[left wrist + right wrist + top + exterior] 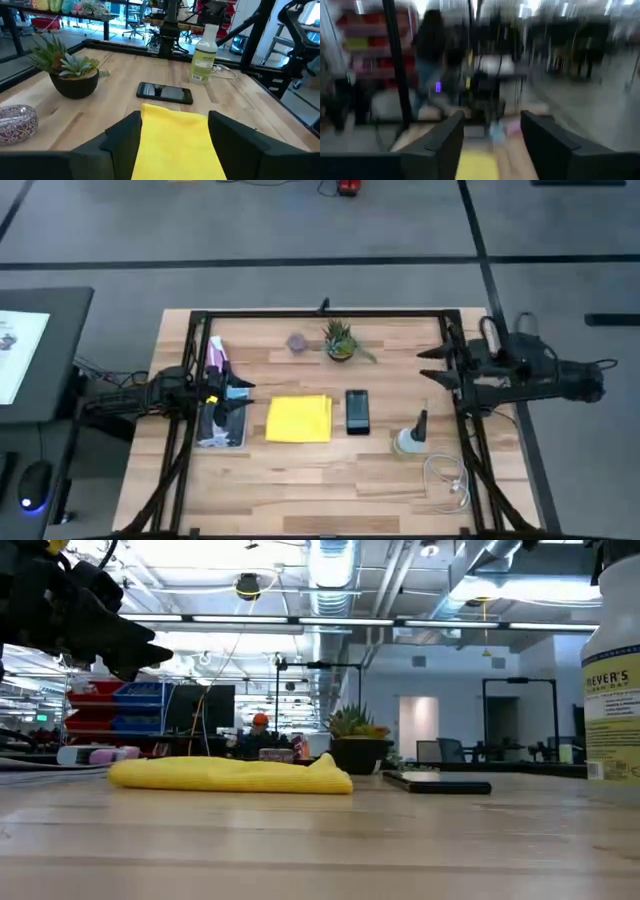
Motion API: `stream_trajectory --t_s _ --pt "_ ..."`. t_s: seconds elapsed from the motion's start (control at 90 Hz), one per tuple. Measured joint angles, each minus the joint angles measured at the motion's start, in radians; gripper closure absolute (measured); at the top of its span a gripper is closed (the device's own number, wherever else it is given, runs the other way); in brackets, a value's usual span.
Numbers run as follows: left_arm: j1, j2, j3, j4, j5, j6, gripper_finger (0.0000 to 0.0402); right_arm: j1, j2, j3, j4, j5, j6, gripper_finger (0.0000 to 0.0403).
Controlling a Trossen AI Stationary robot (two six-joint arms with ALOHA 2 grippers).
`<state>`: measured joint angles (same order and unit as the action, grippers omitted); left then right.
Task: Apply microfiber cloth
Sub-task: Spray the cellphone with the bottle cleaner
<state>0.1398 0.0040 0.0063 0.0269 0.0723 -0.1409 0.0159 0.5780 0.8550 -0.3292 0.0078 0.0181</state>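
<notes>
Overhead arrangement of the wooden table (330, 480), a pale plank surface bordered by a dark metal frame. The microfiber cloth (299, 419), a bright yellow, soft square, lies flat near the middle of the table, loosely folded so that one corner rises in a small peak in the low view (232, 774). Just beside it, on the side toward the right arm, lies a black smartphone (357, 411), a thin glossy slab, apart from the cloth by a narrow strip of bare wood. Beyond the two stands a small spiky succulent in a dark round pot (340, 341), with a rounded, speckled purplish object (296, 342) next to it. A clear bottle with a dark pointed cap (410, 437) stands near the right arm's side, and a coiled white cable (447, 482) lies on the table close to it.

The left gripper (236, 398) hangs at the cloth's far-left side, over a flat pale blue-and-white packet (222, 427); its fingers (122, 137) are spread wide, with the cloth showing between them and nothing held. The right gripper (432, 364) waits at the table's right edge, fingers likewise spread apart and empty. Nothing lies on the cloth.
</notes>
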Motion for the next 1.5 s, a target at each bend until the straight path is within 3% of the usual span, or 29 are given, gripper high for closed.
stream_trajectory --t_s 0.2,0.456,0.622,0.833,1.111,1.289,1.5 --pt "0.000 0.000 0.000 0.000 0.000 -0.002 0.0192 0.044 0.287 0.323 -0.258 -0.001 0.054 0.0130" --pt "0.000 0.000 0.000 0.001 -0.005 0.013 0.0192 0.062 0.657 0.595 -0.447 -0.005 0.123 0.0126" --pt "0.000 0.000 0.000 0.001 -0.007 -0.042 0.0192 -0.016 0.877 0.715 -0.606 -0.019 0.199 0.0126" --pt "0.000 0.000 0.000 0.025 -0.006 -0.188 0.0192 -0.182 1.081 0.723 -0.708 -0.172 0.177 0.0126" --pt "-0.008 0.001 0.000 0.011 -0.048 -0.362 0.0192 -0.345 1.239 0.714 -0.746 -0.194 0.168 0.0126" --pt "-0.017 0.029 0.000 -0.004 -0.040 -0.376 0.0192 -0.383 1.259 0.618 -0.736 -0.261 0.191 0.0126" --pt "-0.061 0.144 0.014 0.118 -0.076 -0.217 0.0201 -0.420 1.257 0.486 -0.648 -0.295 0.267 0.0127"
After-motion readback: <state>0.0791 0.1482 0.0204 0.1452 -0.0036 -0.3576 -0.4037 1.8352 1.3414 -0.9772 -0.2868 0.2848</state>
